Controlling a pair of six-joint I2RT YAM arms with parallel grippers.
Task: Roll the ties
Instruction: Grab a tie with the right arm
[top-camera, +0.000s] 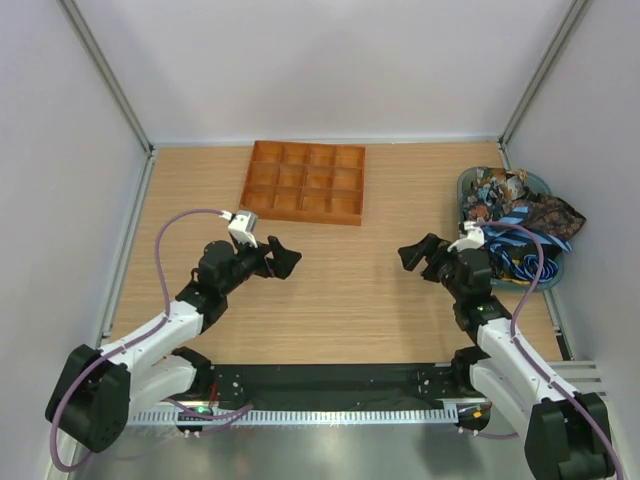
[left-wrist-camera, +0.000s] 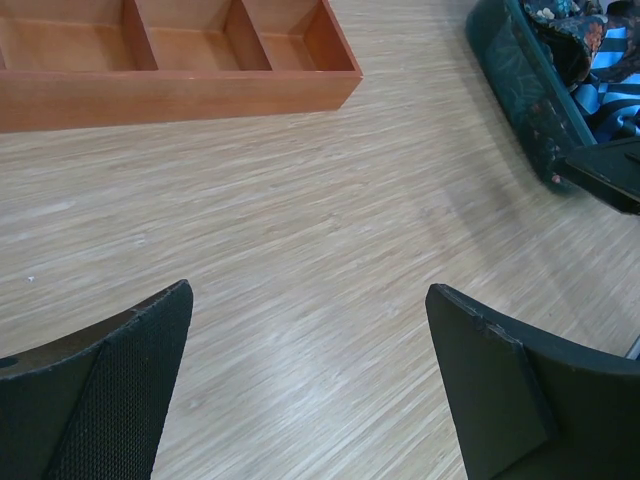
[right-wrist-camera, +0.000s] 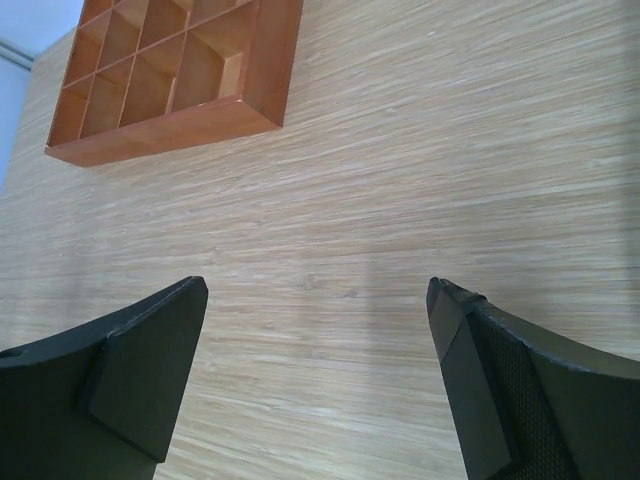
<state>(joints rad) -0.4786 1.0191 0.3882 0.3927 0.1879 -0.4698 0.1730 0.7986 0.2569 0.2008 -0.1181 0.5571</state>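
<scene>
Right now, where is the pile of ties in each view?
Top external: ties heaped at the right edge, about mid-height.
Left wrist: ties in the top-right corner, inside a dark basket.
Right wrist: not in view.
Shared landmark: the orange tray, visible in all three views.

The ties (top-camera: 515, 215) lie in one loose, tangled heap, none rolled, inside a dark teal basket (top-camera: 462, 186) at the right side of the surface, towards its far end. Most are dark fabric with busy floral or paisley patterns in brown, orange and teal. A blue striped tie (top-camera: 512, 224) crosses the middle of the pile, and a dark patterned tie (top-camera: 557, 212) spills over the basket's right rim. The left wrist view catches the heap's edge above the basket wall.
</scene>
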